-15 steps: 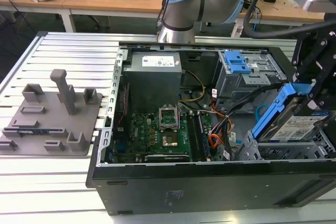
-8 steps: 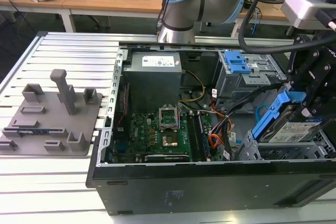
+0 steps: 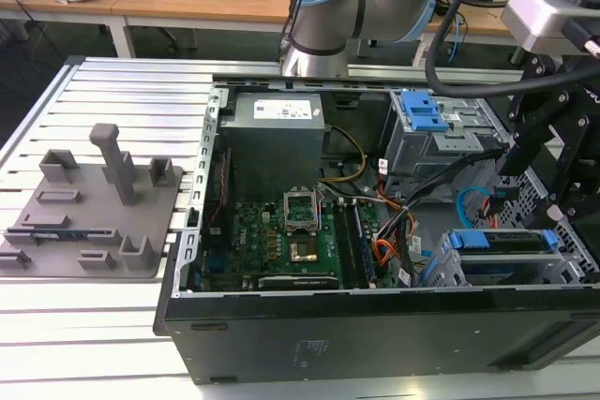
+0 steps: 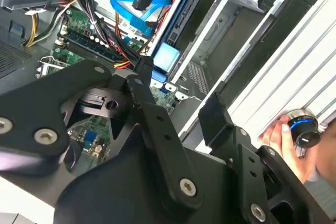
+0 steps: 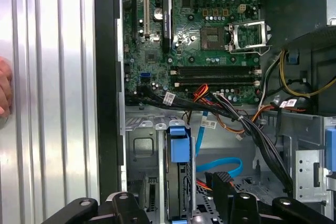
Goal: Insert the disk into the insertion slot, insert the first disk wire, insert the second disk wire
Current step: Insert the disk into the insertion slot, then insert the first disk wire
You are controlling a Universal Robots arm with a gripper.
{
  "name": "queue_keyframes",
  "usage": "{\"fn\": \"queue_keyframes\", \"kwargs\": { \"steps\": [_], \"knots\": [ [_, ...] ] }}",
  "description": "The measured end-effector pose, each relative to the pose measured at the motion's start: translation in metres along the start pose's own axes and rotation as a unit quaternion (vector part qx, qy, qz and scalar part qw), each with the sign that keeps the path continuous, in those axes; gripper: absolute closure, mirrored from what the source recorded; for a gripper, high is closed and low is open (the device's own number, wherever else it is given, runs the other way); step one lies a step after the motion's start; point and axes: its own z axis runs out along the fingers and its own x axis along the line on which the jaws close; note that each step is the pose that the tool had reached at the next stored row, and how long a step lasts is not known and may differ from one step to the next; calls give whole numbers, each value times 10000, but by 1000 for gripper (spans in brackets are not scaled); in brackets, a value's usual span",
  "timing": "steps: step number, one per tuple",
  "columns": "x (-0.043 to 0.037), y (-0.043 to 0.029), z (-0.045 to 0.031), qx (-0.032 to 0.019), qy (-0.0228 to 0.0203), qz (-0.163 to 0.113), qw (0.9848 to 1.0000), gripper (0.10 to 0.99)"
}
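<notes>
The disk [image 3: 502, 242], silver-grey in its blue carrier, lies seated in the insertion slot [image 3: 441, 269], the grey perforated cage at the case's near corner on the exterior view's right. Both wrist views show the disk edge-on [image 5: 181, 182] [image 4: 185, 22] with its blue tab [image 5: 177, 143]. My gripper [image 3: 561, 208] hangs just above the cage, open, its black fingers [image 4: 143, 72] spread to either side of the disk and holding nothing. A blue flat wire [image 5: 223, 163] ends in a black plug [image 5: 220, 183] beside the disk. Red, orange and black wires [image 4: 137, 51] run close by.
A taller bay with a blue latch [image 3: 422, 111] stands behind the cage. The motherboard [image 3: 281, 231] covers the left part of the case floor in the exterior view and a grey power supply [image 3: 277, 128] sits at the back. A grey fixture [image 3: 89, 208] rests on the slatted table. A person's hand [image 4: 278, 136] holds a knob.
</notes>
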Motion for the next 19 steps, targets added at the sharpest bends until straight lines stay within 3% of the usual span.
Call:
{"fn": "queue_keyframes", "kwargs": {
  "steps": [15,17,18,19],
  "knots": [
    [-5,0,12,0,12,0,10000,463],
    [-43,1,11,5,156,0,9999,463],
    [-62,2,11,17,257,1,9997,463],
    [-74,5,11,62,376,0,9993,463]
  ]
}}
